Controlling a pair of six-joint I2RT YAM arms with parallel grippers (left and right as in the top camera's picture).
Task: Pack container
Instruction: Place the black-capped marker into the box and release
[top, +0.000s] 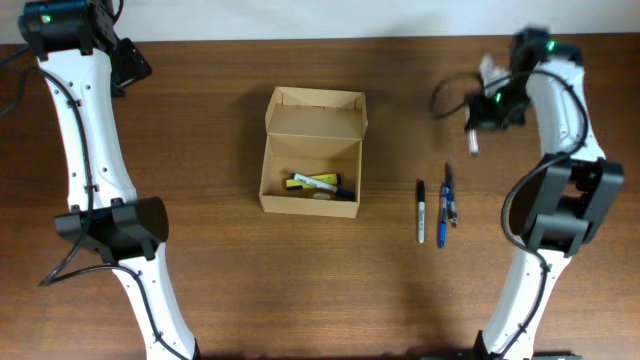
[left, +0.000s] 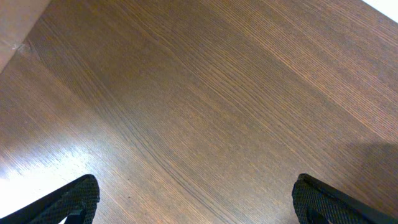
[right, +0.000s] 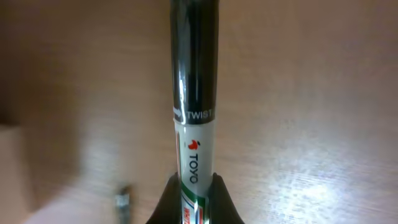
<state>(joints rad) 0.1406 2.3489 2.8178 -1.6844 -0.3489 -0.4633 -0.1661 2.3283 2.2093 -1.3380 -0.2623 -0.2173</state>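
Clamped upright between the right gripper's (right: 194, 190) closed fingers (right: 166, 196), a marker (right: 194, 93) fills the right wrist view. Its black upper part reads "TWIST"; the white barrel below carries a red logo and "TOYO". More print sits lower down, cut off by the frame. Behind it the table (right: 311, 124) is blurred, with a small dark object (right: 122, 200) that is too soft to identify.

Left wrist view: the left gripper (left: 196, 202) is spread wide, its two black fingertips (left: 68, 202) at the bottom corners, over bare wood grain with nothing between them.

Only the overhead view shows the layout. The box (top: 310, 206) sits mid-table, lid (top: 315, 120) folded back, with yellow and black markers (top: 318, 184) lying inside. To its right, three pens (top: 440, 212) lie side by side on the table, one black and two blue. The right gripper (top: 474, 128) hangs beyond them near the far edge, holding the marker (top: 472, 143). The left gripper (top: 128, 62) is at the far left corner, well apart from the box.
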